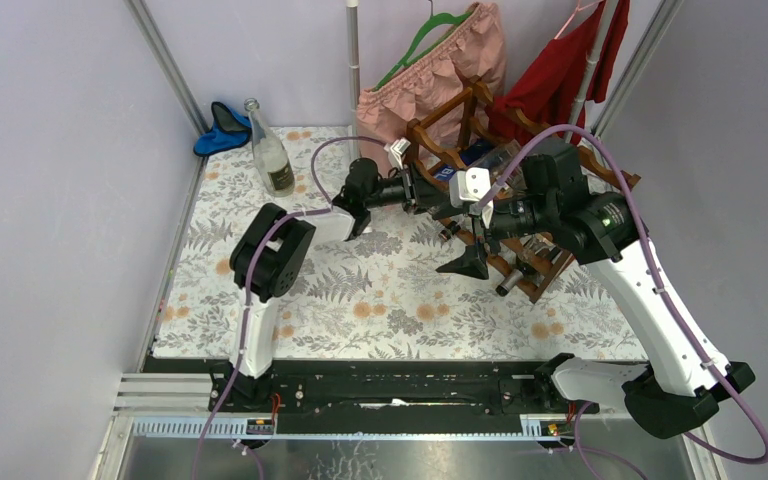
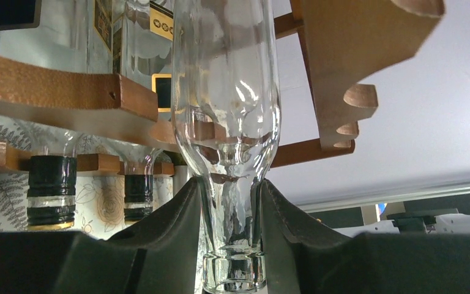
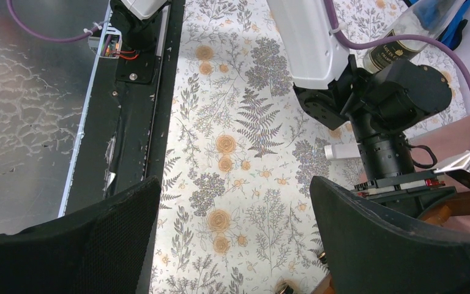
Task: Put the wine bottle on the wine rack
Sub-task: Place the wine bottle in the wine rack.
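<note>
Table: a fern-and-flower cloth covers it, with both arms reaching from the near edge toward the far right.
Wine rack: reddish-brown wood with scalloped rails, standing at the far right of the cloth, with other bottles already lying in it.
Garments: a pink one and a red one hang behind the rack.
Right gripper: jaws spread wide with nothing between them, hanging above the cloth beside the rack.
Left gripper: clamped on the neck of the clear wine bottle.
Clear wine bottle: held neck toward the gripper, its body up among the rack's rails; I can't tell whether it rests on one.
Standing bottle: upright at the far left of the cloth.
Blue cloth: in the far left corner, just behind the standing bottle.
Dark-capped necks: two poke out under a lower rail.
</note>
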Controlling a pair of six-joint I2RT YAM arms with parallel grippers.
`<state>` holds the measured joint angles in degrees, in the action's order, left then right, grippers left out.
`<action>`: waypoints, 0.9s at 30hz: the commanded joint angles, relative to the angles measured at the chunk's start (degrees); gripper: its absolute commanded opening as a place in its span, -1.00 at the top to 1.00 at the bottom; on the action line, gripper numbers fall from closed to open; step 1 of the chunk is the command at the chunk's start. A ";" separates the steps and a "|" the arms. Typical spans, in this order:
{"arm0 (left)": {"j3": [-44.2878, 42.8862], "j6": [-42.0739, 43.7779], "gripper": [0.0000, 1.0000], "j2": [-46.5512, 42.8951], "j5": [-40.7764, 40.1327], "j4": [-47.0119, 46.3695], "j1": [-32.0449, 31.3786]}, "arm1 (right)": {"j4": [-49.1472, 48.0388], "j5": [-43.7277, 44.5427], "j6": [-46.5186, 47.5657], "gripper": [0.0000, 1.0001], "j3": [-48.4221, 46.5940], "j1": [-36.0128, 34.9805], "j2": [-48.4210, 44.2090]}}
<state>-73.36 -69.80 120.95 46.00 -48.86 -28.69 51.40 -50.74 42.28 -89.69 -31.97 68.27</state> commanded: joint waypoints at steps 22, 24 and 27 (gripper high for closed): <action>-10.73 3.54 1.00 3.57 -6.49 3.23 -2.85 | -1.71 -2.78 -0.18 -1.00 -0.31 0.41 0.27; -11.17 3.57 1.00 3.72 -6.86 3.58 -2.95 | -1.66 -2.79 -0.18 -1.00 -0.27 0.39 0.33; -11.80 3.36 1.00 4.14 -6.76 3.62 -3.11 | -1.73 -2.78 -0.18 -1.00 -0.27 0.41 0.50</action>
<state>-80.97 -67.79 124.84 39.64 -40.47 -31.11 51.27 -51.70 42.30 -89.69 -31.92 68.55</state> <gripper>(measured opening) 0.425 0.995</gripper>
